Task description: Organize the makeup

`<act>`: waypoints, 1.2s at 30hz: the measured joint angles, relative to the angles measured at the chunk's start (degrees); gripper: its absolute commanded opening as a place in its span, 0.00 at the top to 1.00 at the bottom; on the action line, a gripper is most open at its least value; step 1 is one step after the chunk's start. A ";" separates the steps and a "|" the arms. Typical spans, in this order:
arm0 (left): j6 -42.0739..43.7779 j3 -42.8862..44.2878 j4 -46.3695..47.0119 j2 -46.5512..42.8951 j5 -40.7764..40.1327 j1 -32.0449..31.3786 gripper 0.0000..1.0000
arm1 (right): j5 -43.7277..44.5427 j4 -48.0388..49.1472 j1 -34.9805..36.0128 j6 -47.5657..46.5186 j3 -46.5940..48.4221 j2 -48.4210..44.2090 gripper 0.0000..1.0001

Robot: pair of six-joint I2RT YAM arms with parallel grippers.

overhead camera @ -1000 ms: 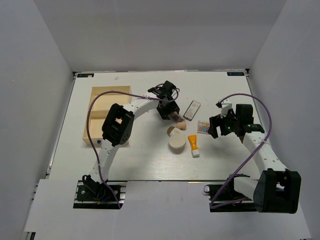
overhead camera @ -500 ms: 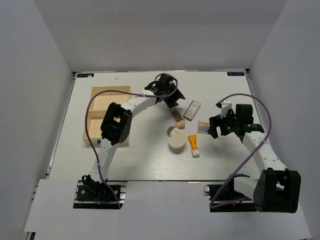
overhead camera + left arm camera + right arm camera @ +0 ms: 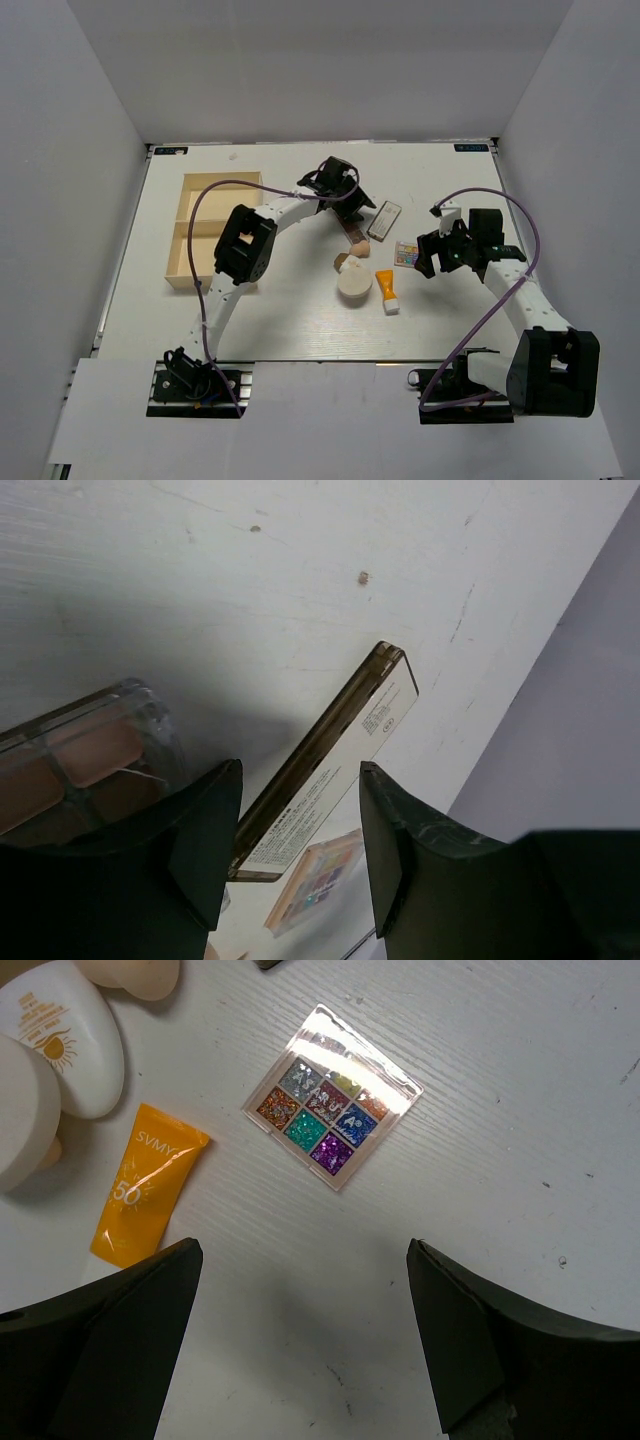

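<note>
The makeup lies mid-table. The slim labelled case is farthest back. Nearer lie a clear case of brown shades, the beige sponge, the cream compact, the orange tube and the multicolour palette. My left gripper hovers open just left of the slim case. Nothing is between its fingers, and the brown-shade case lies outside the left one. My right gripper is wide open and empty, just right of the palette and tube.
The light wooden compartment tray stands at the left of the table, behind the left arm's elbow. White walls close in the table's back and sides. Purple cables loop over both arms.
My left gripper left the spot over the brown-shade case, swung toward the back, then came a little right toward the slim case. The right arm has barely moved.
</note>
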 measured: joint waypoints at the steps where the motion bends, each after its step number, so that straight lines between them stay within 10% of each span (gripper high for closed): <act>1: 0.20 0.28 -0.98 -0.07 -0.48 0.02 0.39 | 0.00 0.00 0.00 0.00 0.00 0.00 0.11; 26: 13.75 -5.95 -22.43 -10.88 -10.73 2.29 0.20 | -1.05 -0.04 0.00 0.07 0.00 -0.02 0.11; 36: 33.81 -2.29 -24.61 -15.52 -7.78 6.14 0.19 | -1.05 -0.17 0.00 0.09 0.00 -1.14 0.11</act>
